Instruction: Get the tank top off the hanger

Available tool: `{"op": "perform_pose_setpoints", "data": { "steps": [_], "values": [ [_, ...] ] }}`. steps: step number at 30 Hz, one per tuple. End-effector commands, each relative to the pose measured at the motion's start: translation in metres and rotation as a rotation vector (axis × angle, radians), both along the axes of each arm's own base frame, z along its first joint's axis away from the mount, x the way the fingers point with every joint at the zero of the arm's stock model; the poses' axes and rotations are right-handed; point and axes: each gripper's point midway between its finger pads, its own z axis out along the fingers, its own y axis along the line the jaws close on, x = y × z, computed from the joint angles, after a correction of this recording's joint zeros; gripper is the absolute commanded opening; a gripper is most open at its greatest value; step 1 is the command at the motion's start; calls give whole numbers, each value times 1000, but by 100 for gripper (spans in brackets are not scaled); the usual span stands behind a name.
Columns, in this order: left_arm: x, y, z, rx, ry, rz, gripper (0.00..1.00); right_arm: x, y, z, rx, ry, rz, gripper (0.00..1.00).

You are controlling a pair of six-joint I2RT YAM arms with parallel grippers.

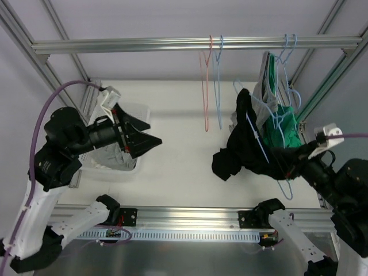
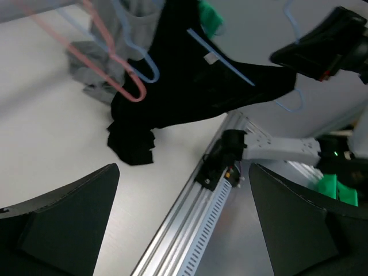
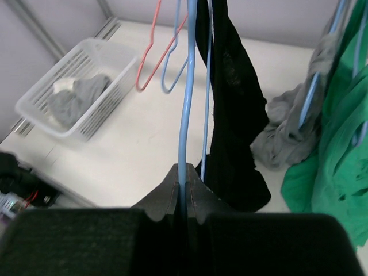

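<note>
The black tank top [image 1: 241, 144] hangs on a light-blue hanger [image 1: 260, 144] that is pulled off the rail and tilted high over the table. Its bottom is bunched at the lower left. My right gripper [image 1: 289, 167] is shut on the hanger's wire. In the right wrist view the wire [image 3: 184, 109] runs straight up from between the closed fingertips of the gripper [image 3: 183, 185], with the tank top [image 3: 233, 115] beside it. My left gripper [image 1: 144, 141] is open and empty, well left of the garment. In its own view the gripper [image 2: 184, 230] faces the tank top [image 2: 195, 80] across bare table.
A white basket [image 1: 112, 172] with grey clothes sits under the left arm. Empty red [image 1: 206, 86] and blue [image 1: 218, 86] hangers hang from the rail [image 1: 144, 45]. Green [image 1: 284, 132] and grey [image 1: 265, 109] garments hang at the right. Frame posts stand on both sides.
</note>
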Motion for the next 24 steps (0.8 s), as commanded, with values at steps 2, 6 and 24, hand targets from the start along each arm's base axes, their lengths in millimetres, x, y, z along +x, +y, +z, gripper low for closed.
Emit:
{"op": "perform_pose_setpoints", "data": {
  "steps": [2,6,24],
  "values": [
    [20,-64,24,82,-117,-29,99,-58,6,-23,23,74,130,0],
    [2,-134,37,178,-255,-38,99,-90,5,-31,64,86,163,0],
    [25,-251,0,273,-273,-45,59,-139,1,0,85,-1,248,0]
  ]
}}
